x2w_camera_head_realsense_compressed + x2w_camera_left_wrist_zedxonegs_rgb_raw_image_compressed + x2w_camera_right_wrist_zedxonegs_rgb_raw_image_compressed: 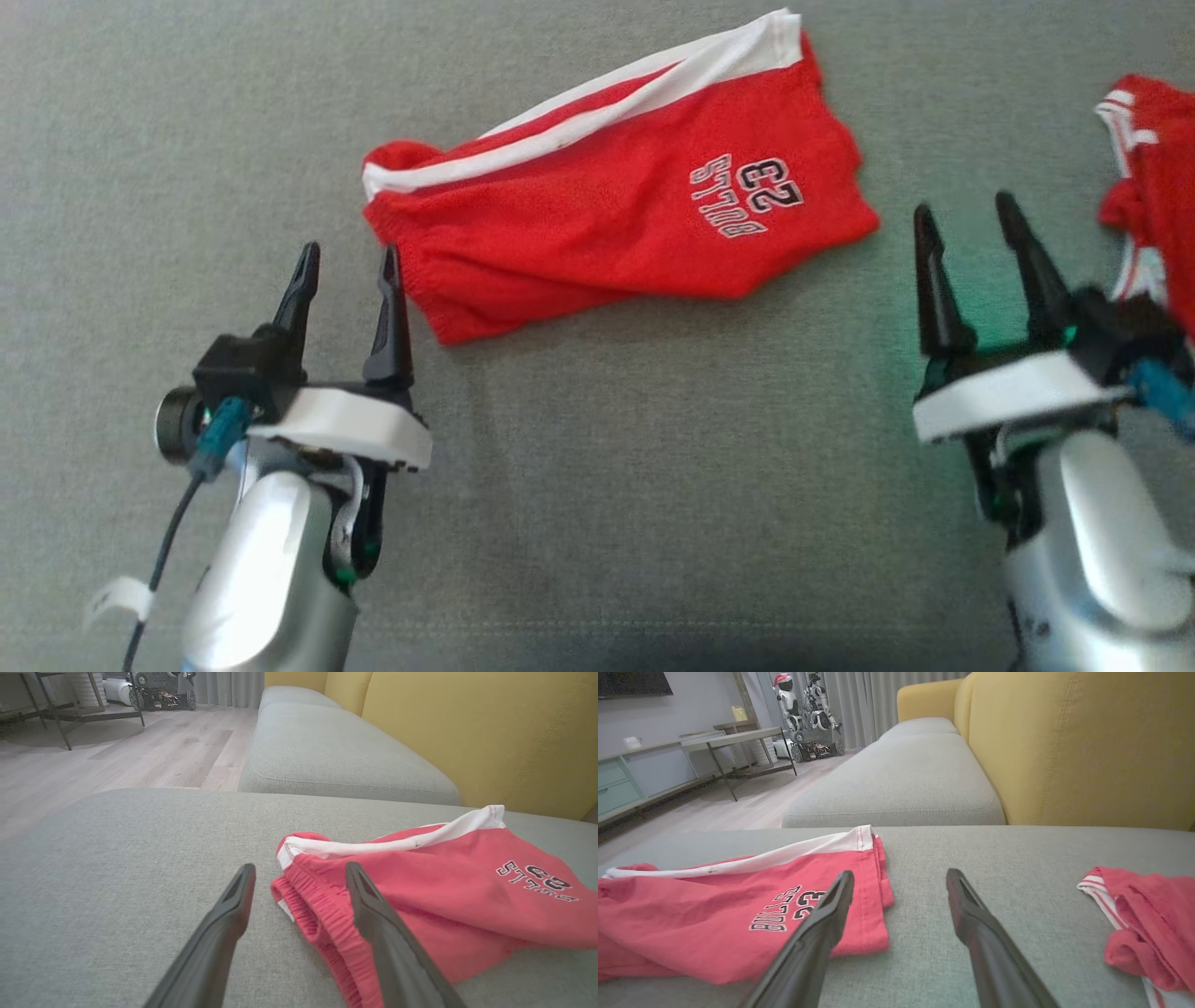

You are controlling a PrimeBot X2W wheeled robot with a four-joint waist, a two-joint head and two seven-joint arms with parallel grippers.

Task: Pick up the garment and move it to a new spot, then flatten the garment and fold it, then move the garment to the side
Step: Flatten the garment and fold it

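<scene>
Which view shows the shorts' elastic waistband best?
The left wrist view: the waistband lies close, its gathered elastic clear, right by the open left gripper. The head view shows it smaller, at the left end of the shorts, beside that gripper. The right wrist view catches that end at its left edge, without detail.

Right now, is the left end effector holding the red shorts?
No, the left end effector is open and stands beside the red shorts, not closed on them.
</scene>
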